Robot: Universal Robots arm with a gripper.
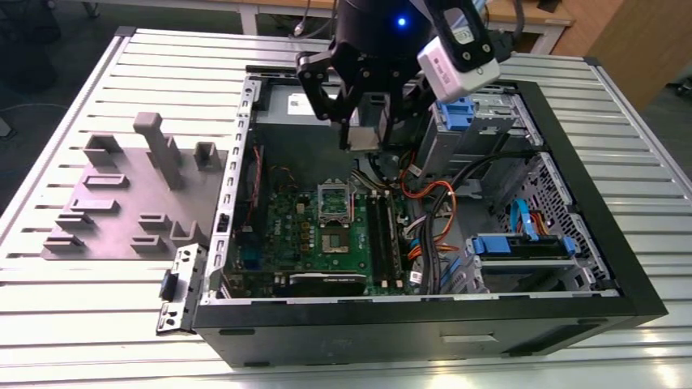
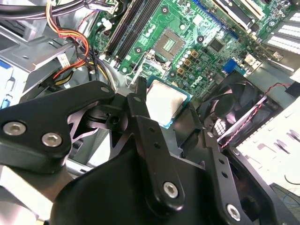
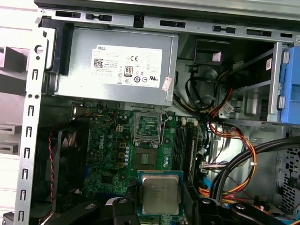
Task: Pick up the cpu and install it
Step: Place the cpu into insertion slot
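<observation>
A black robot gripper [image 1: 365, 139] hangs above an open desktop computer case [image 1: 562, 324], which lies on its side on a slatted metal table [image 1: 65, 316]. Its jaws are clamped on the cpu [image 3: 161, 192], one finger [image 2: 139, 104] pressed against each opposite edge of the chip. The cpu is a small square with a silver-grey metal top and a green rim, held flat in the air above the green motherboard [image 1: 284, 235] and clear of it. In the first wrist view the chip sits in line with the socket [image 3: 149, 156], near it but not over it. The socket is uncovered, and its metal load frame [image 3: 149, 127] is swung up and open beside the grey power supply [image 3: 117, 65]. Memory slots [image 3: 183, 140] run alongside the socket, and a black fan [image 2: 239, 108] sits at the board's edge. On the table, at the exterior view's left, a grey fixture plate [image 1: 119, 203] with raised blocks lies just beside the case.
</observation>
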